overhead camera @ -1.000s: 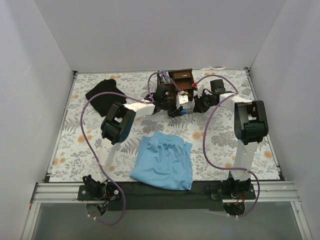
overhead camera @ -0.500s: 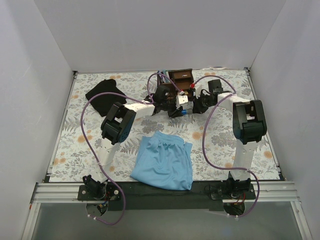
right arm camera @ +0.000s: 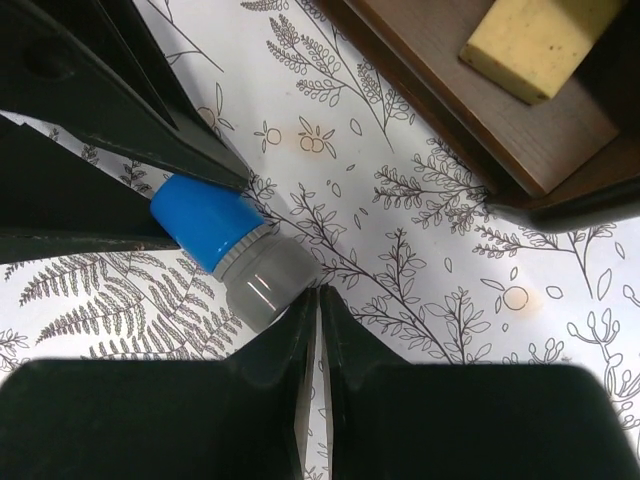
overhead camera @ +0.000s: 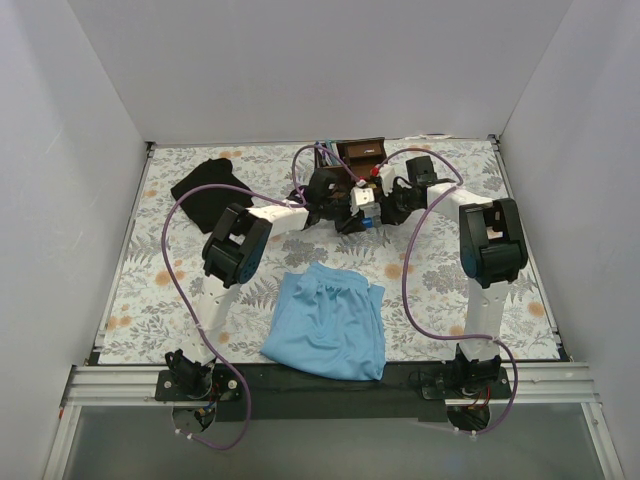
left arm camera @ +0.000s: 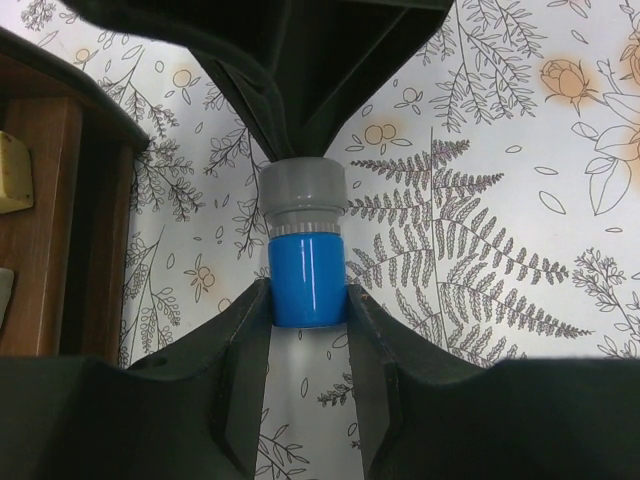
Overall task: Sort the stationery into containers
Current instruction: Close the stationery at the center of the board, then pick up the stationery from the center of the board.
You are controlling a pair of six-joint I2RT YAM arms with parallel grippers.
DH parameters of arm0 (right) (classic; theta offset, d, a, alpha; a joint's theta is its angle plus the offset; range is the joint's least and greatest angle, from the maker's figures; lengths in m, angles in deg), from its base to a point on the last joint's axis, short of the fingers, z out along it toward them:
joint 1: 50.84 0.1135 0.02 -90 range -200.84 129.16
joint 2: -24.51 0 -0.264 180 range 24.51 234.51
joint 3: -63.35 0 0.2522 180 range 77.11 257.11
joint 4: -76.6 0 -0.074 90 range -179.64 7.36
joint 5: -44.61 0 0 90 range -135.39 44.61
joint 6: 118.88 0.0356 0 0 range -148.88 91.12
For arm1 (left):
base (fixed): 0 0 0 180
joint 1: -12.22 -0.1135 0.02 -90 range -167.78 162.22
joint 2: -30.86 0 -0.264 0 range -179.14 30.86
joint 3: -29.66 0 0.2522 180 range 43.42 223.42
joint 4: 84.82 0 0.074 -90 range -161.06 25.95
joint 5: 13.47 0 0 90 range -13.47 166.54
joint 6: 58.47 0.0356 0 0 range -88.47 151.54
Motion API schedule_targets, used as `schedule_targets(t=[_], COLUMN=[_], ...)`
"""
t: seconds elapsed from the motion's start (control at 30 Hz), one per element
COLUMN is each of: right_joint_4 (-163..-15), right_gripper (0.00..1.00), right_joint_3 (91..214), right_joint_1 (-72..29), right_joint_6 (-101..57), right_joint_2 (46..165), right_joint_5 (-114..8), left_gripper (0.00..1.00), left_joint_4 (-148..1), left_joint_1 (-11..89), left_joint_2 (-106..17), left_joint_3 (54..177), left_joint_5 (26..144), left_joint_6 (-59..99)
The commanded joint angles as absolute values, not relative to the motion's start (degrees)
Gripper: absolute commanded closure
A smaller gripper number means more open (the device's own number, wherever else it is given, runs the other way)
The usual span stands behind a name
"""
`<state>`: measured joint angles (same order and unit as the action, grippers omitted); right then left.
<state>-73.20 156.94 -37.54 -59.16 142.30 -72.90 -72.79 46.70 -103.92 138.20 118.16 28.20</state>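
Note:
My left gripper (left arm camera: 307, 297) is shut on the blue cap of the blue-capped white cylinder (left arm camera: 303, 255), which lies just above the floral mat. In the right wrist view the cylinder (right arm camera: 240, 260) lies slanted, and my right gripper (right arm camera: 318, 297) is shut and empty, its tips touching the cylinder's grey end. In the top view both grippers, left (overhead camera: 360, 213) and right (overhead camera: 384, 207), meet in front of the dark brown wooden organizer (overhead camera: 362, 152). A tan eraser block (right arm camera: 540, 35) lies on an organizer shelf. Pens (overhead camera: 322, 150) stand in its left slot.
A light blue cloth (overhead camera: 328, 320) lies on the mat at the near middle. A black cloth (overhead camera: 210, 182) lies at the far left. The organizer stands close behind the held cylinder. White walls enclose the table.
My right arm has moved left toward the left gripper, bringing its shut tips to the cylinder's grey end. The left gripper has stayed in place with the cylinder.

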Motion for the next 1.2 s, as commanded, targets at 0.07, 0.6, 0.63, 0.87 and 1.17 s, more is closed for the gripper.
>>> schedule_targets(t=[0.07,0.6,0.63,0.87,1.17], right_joint_4=[-74.8,-75.7,-75.4,-69.3,-61.7], right_gripper=[0.85,0.8,0.79,0.71,0.7], right_joint_3=[153.8,148.9,149.0,149.1,151.2], right_joint_1=[-30.8,-35.1,-35.8,-39.6,-42.8], right_joint_6=[-51.9,-49.2,-48.7,-50.6,-55.7], right_joint_2=[139.6,133.7,133.3,130.2,127.9], right_joint_5=[-84.6,-81.3,-80.7,-76.9,-74.9], left_gripper=[1.0,1.0,1.0,1.0,1.0], left_joint_4=[-77.6,-71.8,-71.7,-67.6,-61.7], left_joint_1=[48.3,46.8,46.7,46.7,46.6], left_joint_2=[-106.4,-101.8,-100.7,-93.6,-82.4], left_joint_3=[140.5,138.8,138.5,135.6,128.9], left_joint_5=[119.2,119.2,119.1,117.8,116.3], left_joint_6=[23.5,18.6,18.0,17.6,14.9])
